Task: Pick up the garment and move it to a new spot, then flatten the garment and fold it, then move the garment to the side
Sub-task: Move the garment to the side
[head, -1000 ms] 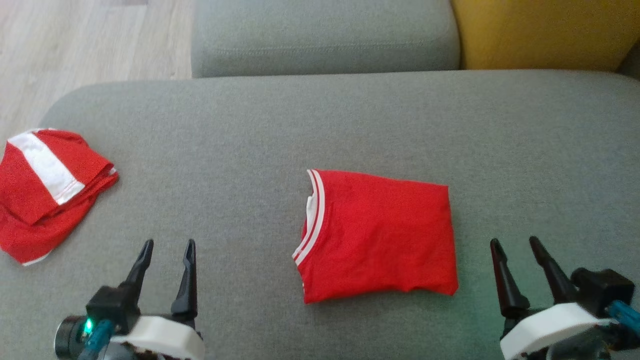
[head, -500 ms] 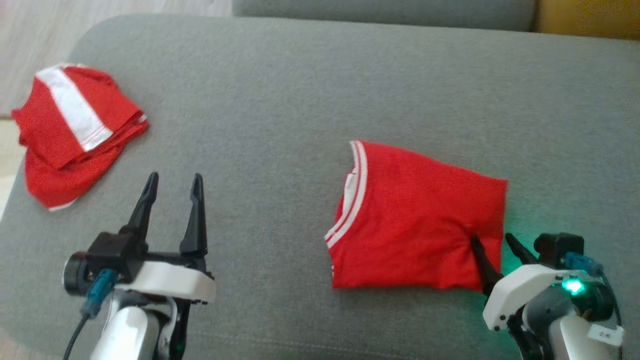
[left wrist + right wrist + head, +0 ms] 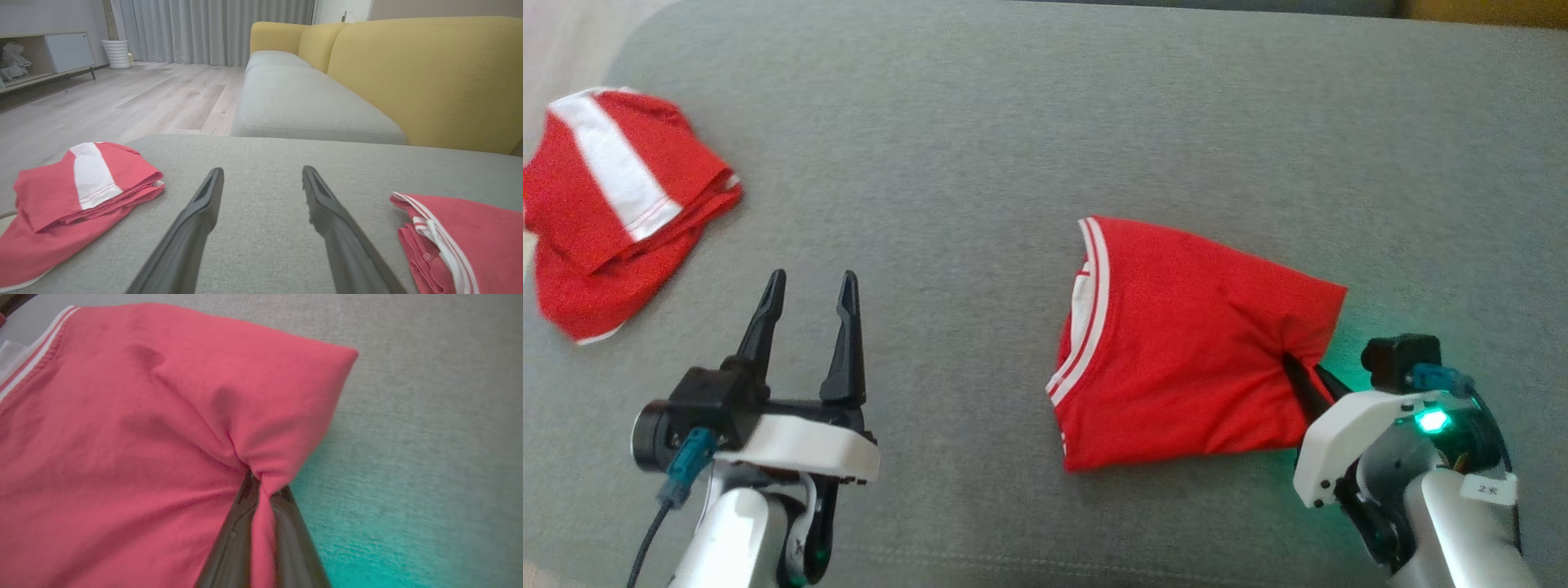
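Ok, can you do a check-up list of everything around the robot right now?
Surface: grey fabric sofa seat, smooth.
Job's things: folded red shirt with white-striped collar, right edge pinched and bunched.
Clutter: loosely folded red garment with a white band, far left.
Grippers: left gripper open, holding nothing; right gripper shut on the shirt.
Cables: dark cable with teal plug at the left wrist.
Surroundings: yellow sofa back, pale wood floor, grey curtains.
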Controlling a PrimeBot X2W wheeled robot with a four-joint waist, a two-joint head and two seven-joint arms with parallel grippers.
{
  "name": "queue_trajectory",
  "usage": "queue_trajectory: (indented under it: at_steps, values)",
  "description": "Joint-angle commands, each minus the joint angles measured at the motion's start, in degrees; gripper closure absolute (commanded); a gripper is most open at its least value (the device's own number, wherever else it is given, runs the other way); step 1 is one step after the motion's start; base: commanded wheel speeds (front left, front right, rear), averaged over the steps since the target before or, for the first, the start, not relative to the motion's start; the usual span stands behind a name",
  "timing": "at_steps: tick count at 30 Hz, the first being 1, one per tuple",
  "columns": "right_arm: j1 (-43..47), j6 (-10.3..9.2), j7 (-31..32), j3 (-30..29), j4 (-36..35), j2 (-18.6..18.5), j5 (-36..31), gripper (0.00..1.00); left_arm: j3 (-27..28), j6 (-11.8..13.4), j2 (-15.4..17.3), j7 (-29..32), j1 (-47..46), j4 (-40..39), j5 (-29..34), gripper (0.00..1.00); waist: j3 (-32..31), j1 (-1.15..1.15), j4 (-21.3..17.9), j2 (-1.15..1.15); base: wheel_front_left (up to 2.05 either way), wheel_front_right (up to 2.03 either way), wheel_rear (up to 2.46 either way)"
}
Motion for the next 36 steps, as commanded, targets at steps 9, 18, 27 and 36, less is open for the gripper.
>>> queue_trajectory:
  at_steps: [9, 18, 27, 36]
  values:
    - [-6.06, 0.39, -0.29, 5.52, -3.24, -5.59, -0.46, 1.00, 3.88, -0.01, 0.94, -0.70, -1.64, -3.61, 0.81, 0.00, 0.80, 0.00, -12.02, 0.00, 0.00, 0.00, 0.00]
    - [-16.06, 0.39, -3.92, 2.99, 0.71, -7.53, -0.08, 1.00, 3.35, -0.82, 2.43, 0.08, -4.36, -6.06, 1.71, 0.00, 5.48, 0.00, -22.42, 0.00, 0.00, 0.00, 0.00]
    - [-28.06, 0.39, -6.22, -4.30, 8.61, -12.66, -1.77, 1.00, 1.54, -2.17, 3.60, 1.47, -8.83, -7.52, 3.03, 0.00, 11.98, 0.00, -25.24, 0.00, 0.00, 0.00, 0.00]
    - [-34.73, 0.39, -5.84, -10.27, 13.10, -15.47, -3.55, 1.00, 0.30, -3.21, 4.19, 1.64, -11.22, -7.18, 3.39, 0.00, 15.46, 0.00, -25.62, 0.00, 0.00, 0.00, 0.00]
